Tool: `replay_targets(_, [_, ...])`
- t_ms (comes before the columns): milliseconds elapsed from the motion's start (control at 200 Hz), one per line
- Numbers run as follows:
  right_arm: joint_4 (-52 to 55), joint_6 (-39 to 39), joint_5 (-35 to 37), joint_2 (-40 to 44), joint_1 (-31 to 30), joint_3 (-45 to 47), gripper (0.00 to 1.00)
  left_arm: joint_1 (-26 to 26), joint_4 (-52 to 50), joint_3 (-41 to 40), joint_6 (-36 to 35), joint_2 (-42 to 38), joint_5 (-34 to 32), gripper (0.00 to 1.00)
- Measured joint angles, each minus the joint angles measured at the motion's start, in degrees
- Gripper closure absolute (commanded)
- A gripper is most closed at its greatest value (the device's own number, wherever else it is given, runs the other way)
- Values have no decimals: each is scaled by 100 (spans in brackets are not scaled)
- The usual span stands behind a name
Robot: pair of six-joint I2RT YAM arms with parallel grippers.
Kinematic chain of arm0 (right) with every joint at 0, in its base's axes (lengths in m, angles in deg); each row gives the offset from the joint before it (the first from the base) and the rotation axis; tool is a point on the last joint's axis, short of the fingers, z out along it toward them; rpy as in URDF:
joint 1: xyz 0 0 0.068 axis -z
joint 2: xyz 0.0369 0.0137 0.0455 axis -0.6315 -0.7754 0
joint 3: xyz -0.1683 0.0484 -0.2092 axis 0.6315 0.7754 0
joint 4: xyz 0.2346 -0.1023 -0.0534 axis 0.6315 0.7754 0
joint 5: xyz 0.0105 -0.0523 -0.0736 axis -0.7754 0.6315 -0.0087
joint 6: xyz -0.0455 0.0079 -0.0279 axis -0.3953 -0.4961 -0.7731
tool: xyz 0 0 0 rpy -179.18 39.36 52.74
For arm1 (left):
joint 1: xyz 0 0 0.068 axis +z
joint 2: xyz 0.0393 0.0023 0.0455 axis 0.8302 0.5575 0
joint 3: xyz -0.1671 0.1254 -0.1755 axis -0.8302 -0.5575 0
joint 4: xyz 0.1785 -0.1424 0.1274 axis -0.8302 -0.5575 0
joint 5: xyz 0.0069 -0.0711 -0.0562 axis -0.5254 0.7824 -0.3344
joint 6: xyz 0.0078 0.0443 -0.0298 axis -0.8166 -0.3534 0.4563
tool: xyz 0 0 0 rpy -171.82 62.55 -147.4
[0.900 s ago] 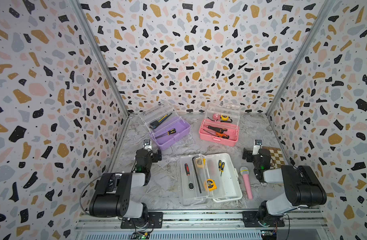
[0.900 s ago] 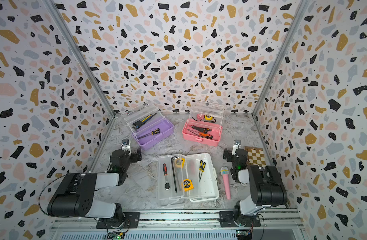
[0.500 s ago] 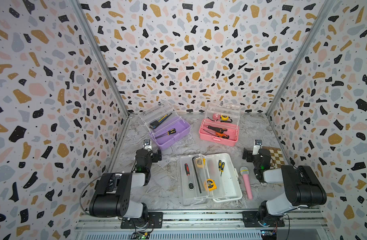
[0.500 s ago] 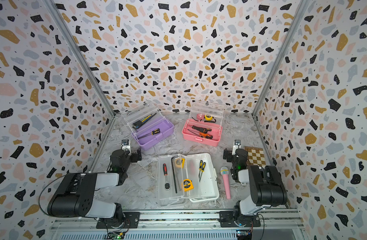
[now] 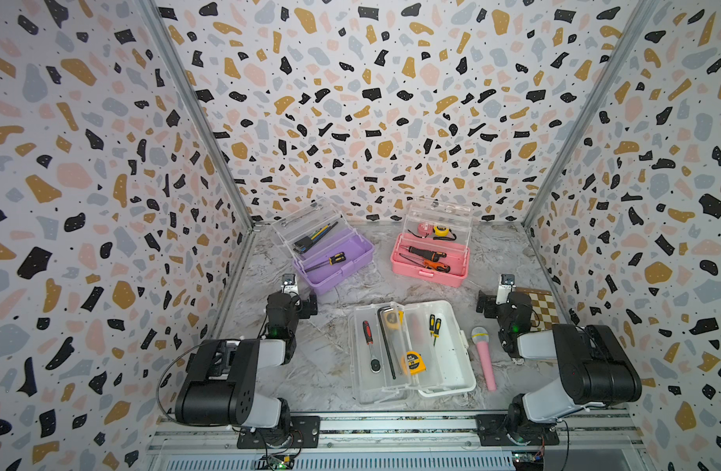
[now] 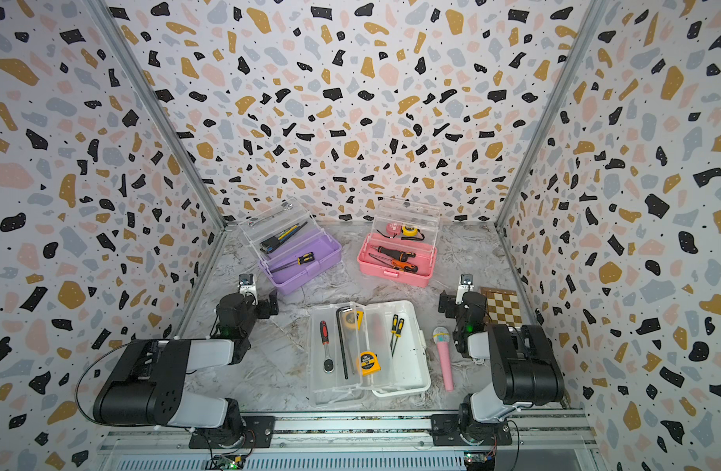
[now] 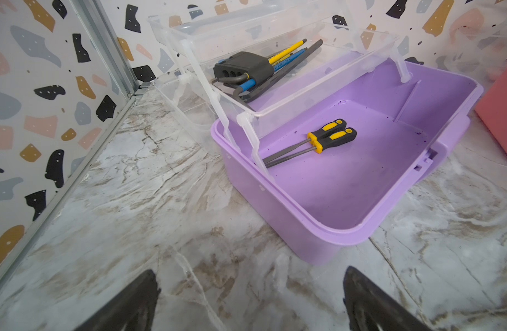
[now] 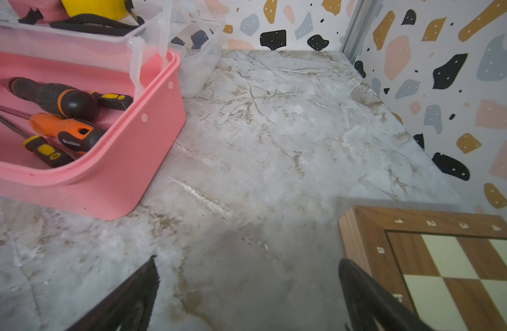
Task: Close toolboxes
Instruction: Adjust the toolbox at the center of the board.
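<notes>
Three toolboxes stand open on the marble-patterned tabletop (image 5: 342, 367), enclosed by terrazzo-patterned walls (image 5: 350, 102). Largest in view are the two arms, folded low at the near edge. The left gripper (image 7: 250, 303) rests over bare tabletop at the left, just near of the purple toolbox; its dark fingertips (image 7: 137, 301) stand spread wide, with nothing between them. The right gripper (image 8: 248, 298) rests at the right, beside the corner of the checkered board (image 8: 435, 266); its fingertips (image 8: 367, 292) are likewise spread and empty.

The white toolbox (image 5: 444, 367) lies nearest, midway between the arms, its clear lid and tray folded out flat to the left. On the clear part lie a ratchet (image 5: 370, 346), a long black hex key (image 5: 387, 346) and a yellow tape measure (image 5: 413, 362); two small screwdrivers (image 5: 434, 328) lie in the white base.

The purple toolbox (image 5: 342, 265) sits far left, turned at an angle, with its clear tray raised over the far side, holding a hex-key set (image 7: 246, 71); two yellow-and-black screwdrivers (image 7: 326, 137) lie in the base.

The pink toolbox (image 5: 428, 269) sits far right, its clear tray raised and carrying a yellow tape measure; orange-and-black hand tools (image 8: 65, 126) lie in the base.

A pink toy microphone (image 5: 484, 359) lies between the white toolbox and the right arm.
</notes>
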Motion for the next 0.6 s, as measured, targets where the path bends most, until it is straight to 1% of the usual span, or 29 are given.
replay_targets(386, [0, 0, 0, 0, 0, 0, 0, 0, 0, 0, 0, 0, 4, 1])
replay_targets(601, [-7, 2, 26, 9, 0, 2, 0, 129, -50, 4, 7, -11, 184, 1])
